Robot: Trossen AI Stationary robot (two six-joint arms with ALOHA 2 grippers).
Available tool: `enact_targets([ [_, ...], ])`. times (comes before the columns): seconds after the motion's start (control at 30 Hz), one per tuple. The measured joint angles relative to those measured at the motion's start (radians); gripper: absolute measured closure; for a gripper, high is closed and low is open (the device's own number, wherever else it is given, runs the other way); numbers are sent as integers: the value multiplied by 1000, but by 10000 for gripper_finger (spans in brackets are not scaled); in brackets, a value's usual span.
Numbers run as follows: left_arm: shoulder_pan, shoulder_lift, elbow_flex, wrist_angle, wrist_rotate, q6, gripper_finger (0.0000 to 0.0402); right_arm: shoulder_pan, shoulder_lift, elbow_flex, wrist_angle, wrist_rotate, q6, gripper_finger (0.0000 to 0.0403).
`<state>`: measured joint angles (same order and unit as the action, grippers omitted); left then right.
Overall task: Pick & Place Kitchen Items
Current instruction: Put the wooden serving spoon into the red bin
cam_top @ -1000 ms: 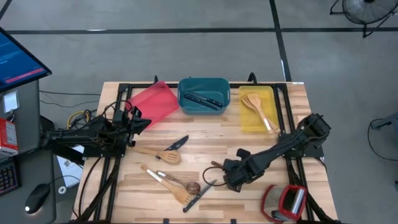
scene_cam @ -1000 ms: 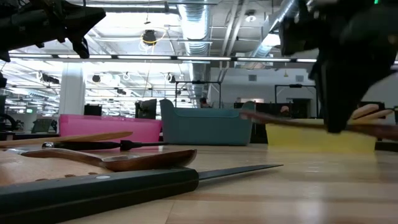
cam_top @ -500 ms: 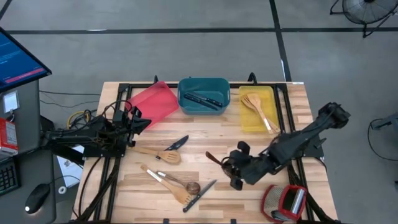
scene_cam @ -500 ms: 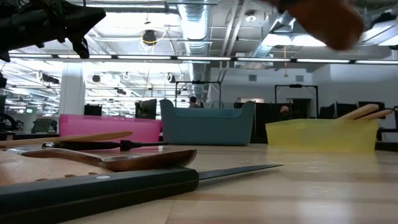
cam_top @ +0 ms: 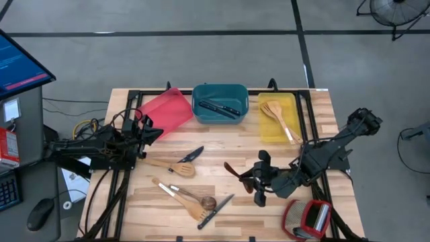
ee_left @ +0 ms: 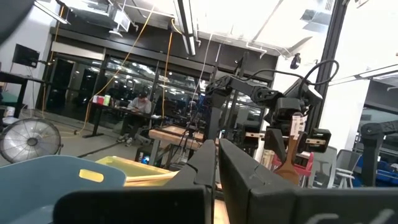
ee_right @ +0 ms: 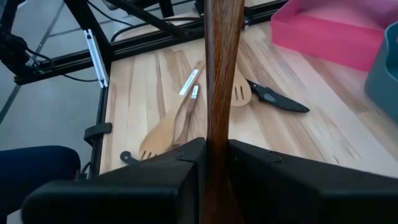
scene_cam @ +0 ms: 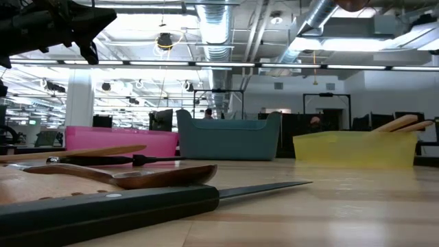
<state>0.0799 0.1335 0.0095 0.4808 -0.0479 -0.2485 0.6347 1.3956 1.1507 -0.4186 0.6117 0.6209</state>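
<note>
My right gripper (cam_top: 254, 181) is shut on a dark brown wooden spoon (cam_top: 234, 171) above the table's right middle; its tip just shows at the top of the low view (scene_cam: 357, 3). My left gripper (cam_top: 151, 132) waits shut at the left edge, above the table. A black-handled knife (cam_top: 192, 154) and a light wooden spatula (cam_top: 172, 165) lie flat on the table at centre left. Two more wooden utensils (cam_top: 183, 195) and a knife (cam_top: 216, 210) lie flat nearer the front. My right gripper pinches the dark spoon's handle (ee_right: 216, 134) between its two fingers. The handle sticks up from between the fingertips, crosswise to them, and widens toward its free end (ee_right: 224, 15). The spoon is lifted clear of the table, its free end (cam_top: 227, 165) pointing toward the table's left.
At the back stand a red tray (cam_top: 166, 111), a teal tray (cam_top: 201, 93) with black-handled knives and a yellow tray (cam_top: 289, 104) with wooden spatulas. A bulky red-and-silver object (cam_top: 307, 218) sits at the front right corner, close to my right arm.
My right gripper has risen from the table with the dark spoon, lifting it clear, and has gone nearly out of the top of the low view. It has also turned, so the spoon now points toward the table's left.
</note>
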Motion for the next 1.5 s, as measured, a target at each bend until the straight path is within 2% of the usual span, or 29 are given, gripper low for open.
enact_targets([
  [1.5,0,0,0,0,0,0,399,7,-1,0,42,17,-48,346],
])
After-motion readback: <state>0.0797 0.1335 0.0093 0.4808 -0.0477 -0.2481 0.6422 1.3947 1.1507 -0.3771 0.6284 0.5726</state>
